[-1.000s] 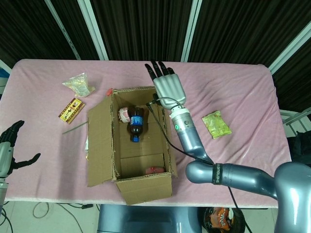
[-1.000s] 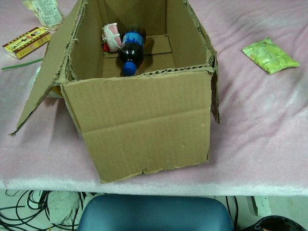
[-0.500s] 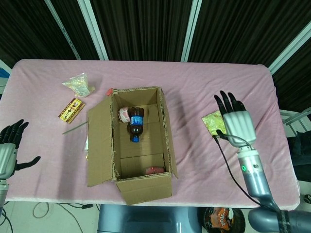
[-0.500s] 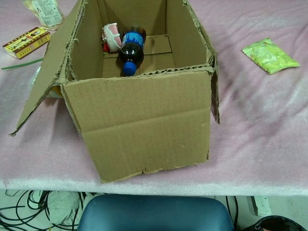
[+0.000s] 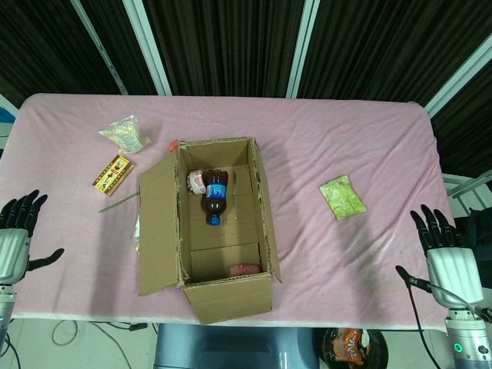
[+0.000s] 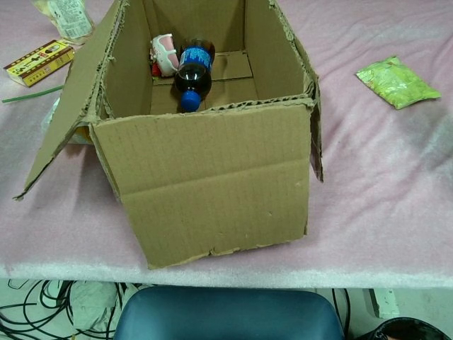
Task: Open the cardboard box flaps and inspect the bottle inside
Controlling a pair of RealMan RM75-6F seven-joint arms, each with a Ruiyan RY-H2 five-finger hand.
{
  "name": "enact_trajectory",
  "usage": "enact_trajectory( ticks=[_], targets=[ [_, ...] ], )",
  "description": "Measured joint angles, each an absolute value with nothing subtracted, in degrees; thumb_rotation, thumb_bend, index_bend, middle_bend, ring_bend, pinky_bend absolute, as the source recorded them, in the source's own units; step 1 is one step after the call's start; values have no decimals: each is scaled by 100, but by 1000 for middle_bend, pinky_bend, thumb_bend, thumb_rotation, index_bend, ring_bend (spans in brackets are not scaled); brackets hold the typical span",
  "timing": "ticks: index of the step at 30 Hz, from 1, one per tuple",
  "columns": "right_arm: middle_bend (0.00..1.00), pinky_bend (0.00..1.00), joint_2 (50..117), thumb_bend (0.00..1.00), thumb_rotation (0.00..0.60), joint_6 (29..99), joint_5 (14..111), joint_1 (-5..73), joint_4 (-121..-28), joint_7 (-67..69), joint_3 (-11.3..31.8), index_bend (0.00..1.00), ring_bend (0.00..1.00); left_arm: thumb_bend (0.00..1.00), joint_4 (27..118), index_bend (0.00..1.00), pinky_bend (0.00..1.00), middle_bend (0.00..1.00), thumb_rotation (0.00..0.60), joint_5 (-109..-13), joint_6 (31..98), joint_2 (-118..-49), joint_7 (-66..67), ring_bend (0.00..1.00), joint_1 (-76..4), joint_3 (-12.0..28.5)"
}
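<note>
An open cardboard box (image 5: 160,231) (image 6: 212,184) stands near the table's front edge, its flaps folded outward. A dark cola bottle (image 5: 214,197) (image 6: 192,72) with a blue cap and blue label lies on the box floor. My left hand (image 5: 15,237) hangs at the far left edge of the head view, fingers spread, holding nothing. At the lower right corner of the head view my right hand (image 5: 447,257) is also spread and empty, well away from the box. Neither hand shows in the chest view.
In the box lie a pink-white item (image 5: 196,181) (image 6: 164,52) and a pink item (image 5: 244,270). On the pink table: green packet (image 5: 343,197) (image 6: 397,81), yellow-red box (image 5: 114,174) (image 6: 39,61), clear snack bag (image 5: 124,134) (image 6: 65,17), green stick (image 5: 117,203).
My right hand has swung from the box's far right rim out to the right and down to the table's front right corner. The left hand stayed at about the same height. Box and bottle stayed put.
</note>
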State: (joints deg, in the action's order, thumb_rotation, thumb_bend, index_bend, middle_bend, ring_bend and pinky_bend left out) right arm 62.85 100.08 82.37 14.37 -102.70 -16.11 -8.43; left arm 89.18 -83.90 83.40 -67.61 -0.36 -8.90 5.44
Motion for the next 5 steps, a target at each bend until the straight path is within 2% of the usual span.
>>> enact_trajectory(
  ticks=[2, 5],
  targets=[
    [0, 221, 6328, 196, 420, 9972, 8285, 1296, -10015, -1431, -873, 0, 0, 81, 8923, 0, 0, 0, 600, -8401, 8334, -6777, -17, 0, -898, 535],
    [0, 221, 6415, 195, 417, 9874, 8370, 1166, -9750, -1262, -823, 0, 0, 80, 8921, 0, 0, 0, 600, -8417, 8304, -6783, 20, 0, -915, 516]
  ],
)
